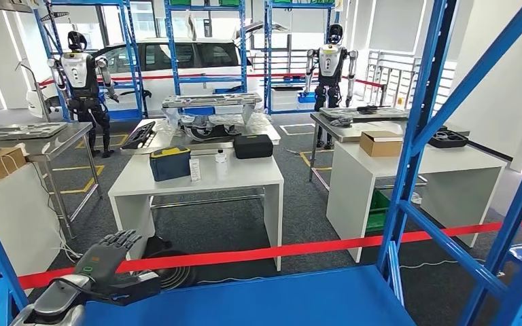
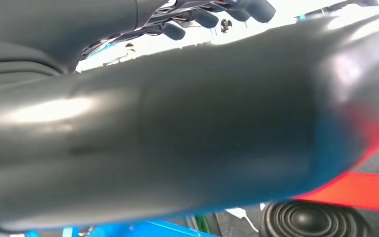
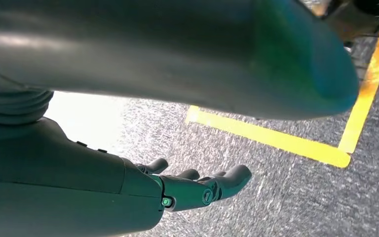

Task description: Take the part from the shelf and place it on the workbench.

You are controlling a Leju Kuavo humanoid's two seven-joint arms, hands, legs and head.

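Left hand [image 1: 112, 261] is being held low over the near edge of the blue shelf [image 1: 258, 299], fingers spread and extended forward, nothing being gripped. In the left wrist view the thumb is being shown as a large grey blur across the frame, with dark fingertips [image 2: 205, 18] apart beyond it. Right hand [image 3: 187, 190] is being hung beside the body over grey floor with a yellow line [image 3: 271, 140]; fingers are being kept loosely apart and slightly curled, nothing held. The part is not being made out on the shelf surface, so its location cannot be told.

Judged step: reach toward the shelf is being started. To be done well, the part should be located first, the left hand kept flat and clear of the blue uprights [image 1: 418, 129], and fingers closed only once the part is being touched.

Beyond the red tape [image 1: 265, 253], a white workbench [image 1: 245, 178] is being seen carrying a blue case [image 1: 170, 163].
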